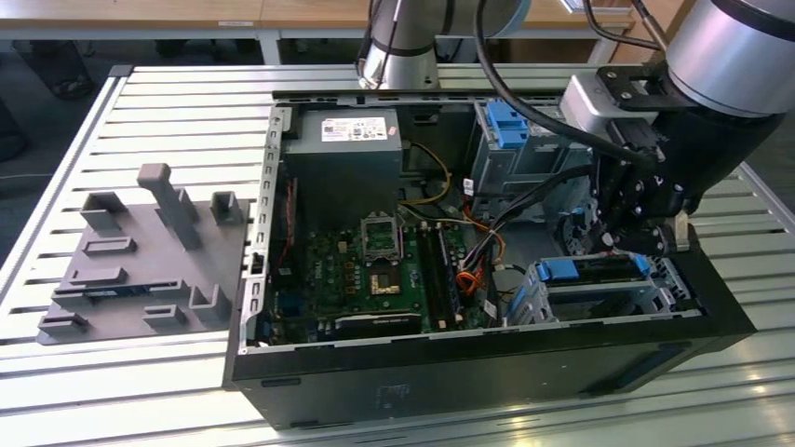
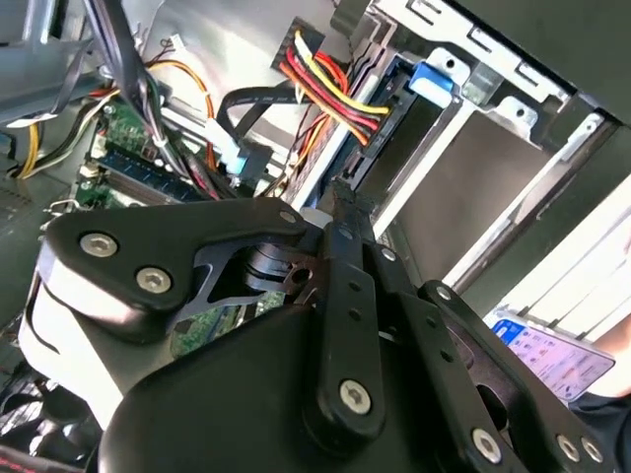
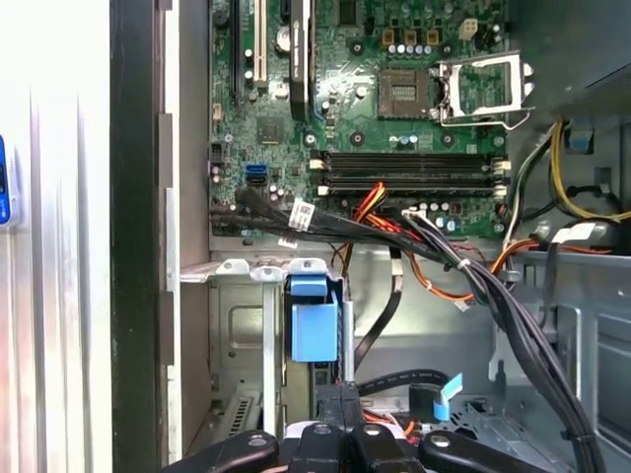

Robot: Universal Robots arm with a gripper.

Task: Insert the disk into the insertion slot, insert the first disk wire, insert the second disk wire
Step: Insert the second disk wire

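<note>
As the exterior view shows it, the flat rectangular hard drive in its bright blue plastic carrier [image 1: 600, 271] lies seated inside the boxy silver-grey perforated metal drive cage [image 1: 621, 303], at the corner of the open black computer case [image 1: 497, 363] on the exterior view's right, with the black linkage gripper [image 1: 619, 250] directly above it. In the second wrist view the gripper [image 2: 343, 202] has its fingers drawn together with no gap visible; a small dark block sits at the tips, and whether it is a wire plug cannot be told. A bundle of red, yellow and black wires [image 2: 325, 84] runs just beside the drive cage [image 2: 483, 168]. In the first wrist view the carrier's blue tab [image 3: 314, 330] stands between the cage walls [image 3: 237, 335], near a black cable with a light-blue plug [image 3: 439, 399]. Handling, as a judgement: the hard drive is dense, rigid and shock-sensitive, so hold it by the carrier edges; the wires are limp, so grip the stiff plug body, never the cable
</note>
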